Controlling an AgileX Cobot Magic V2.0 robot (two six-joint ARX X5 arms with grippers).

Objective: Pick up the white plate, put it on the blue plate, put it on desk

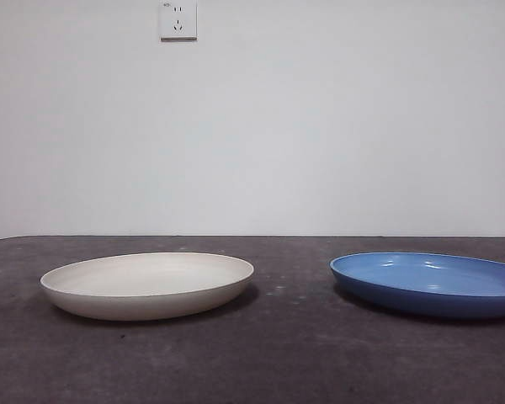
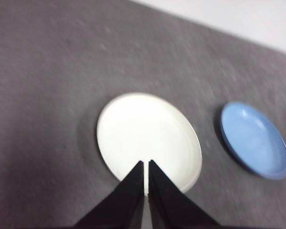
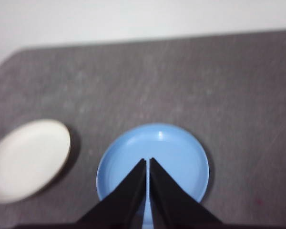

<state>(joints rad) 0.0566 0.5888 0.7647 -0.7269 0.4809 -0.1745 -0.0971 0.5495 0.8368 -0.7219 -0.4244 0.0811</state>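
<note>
The white plate [image 1: 147, 284] lies on the desk [image 1: 286, 353] at the left, and the blue plate [image 1: 429, 283] lies at the right, apart from it. Neither arm shows in the front view. In the left wrist view my left gripper [image 2: 145, 163] hangs high above the white plate [image 2: 148, 138], jaws shut and empty, with the blue plate [image 2: 254, 140] off to one side. In the right wrist view my right gripper [image 3: 148, 161] hangs high above the blue plate [image 3: 155, 157], jaws shut and empty, with the white plate [image 3: 28, 160] beside it.
A pale wall with a white socket [image 1: 178, 20] stands behind the desk. The desk's far edge [image 3: 157, 40] shows in the right wrist view.
</note>
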